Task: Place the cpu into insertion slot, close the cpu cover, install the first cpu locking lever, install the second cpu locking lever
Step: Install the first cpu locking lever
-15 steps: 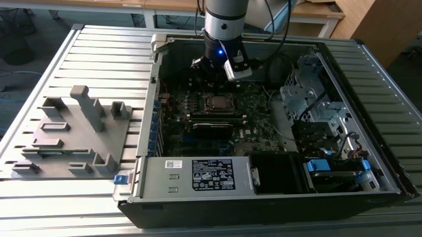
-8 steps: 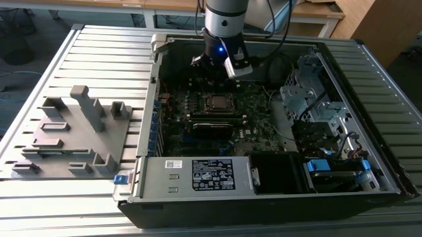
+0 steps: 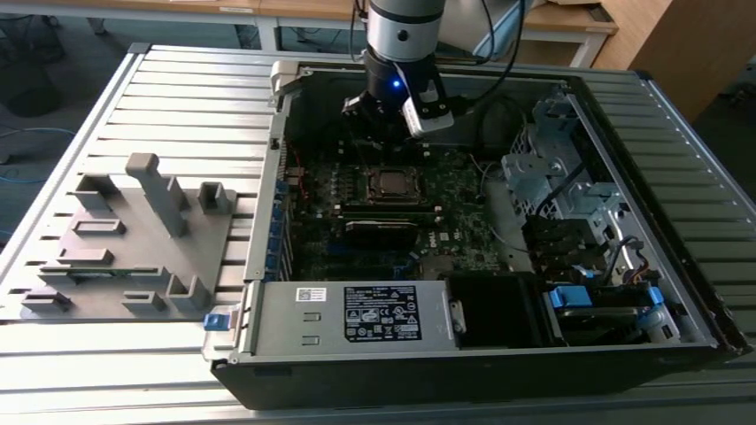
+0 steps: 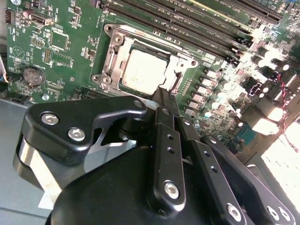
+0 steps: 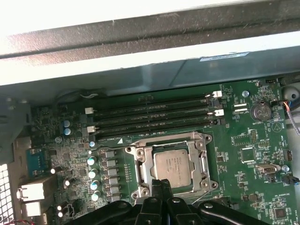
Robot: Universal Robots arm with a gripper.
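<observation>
Slatted metal worktop (image 3: 177,97) carried an open computer case (image 3: 697,266). The cpu (image 5: 174,168) lay seated in its socket, the cpu cover (image 5: 165,139) apparently down around it. The tool (image 5: 161,183), clenched and empty, stood at the cover's edge. Latching judged in hand; it calls for precise, firm pressure.

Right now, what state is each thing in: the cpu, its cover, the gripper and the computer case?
cpu: seated flat, top face showing.
cpu cover: down flat, framing the cpu.
gripper: shut, empty, tips at the cpu cover's edge.
computer case: lying open, side panel off.
</observation>
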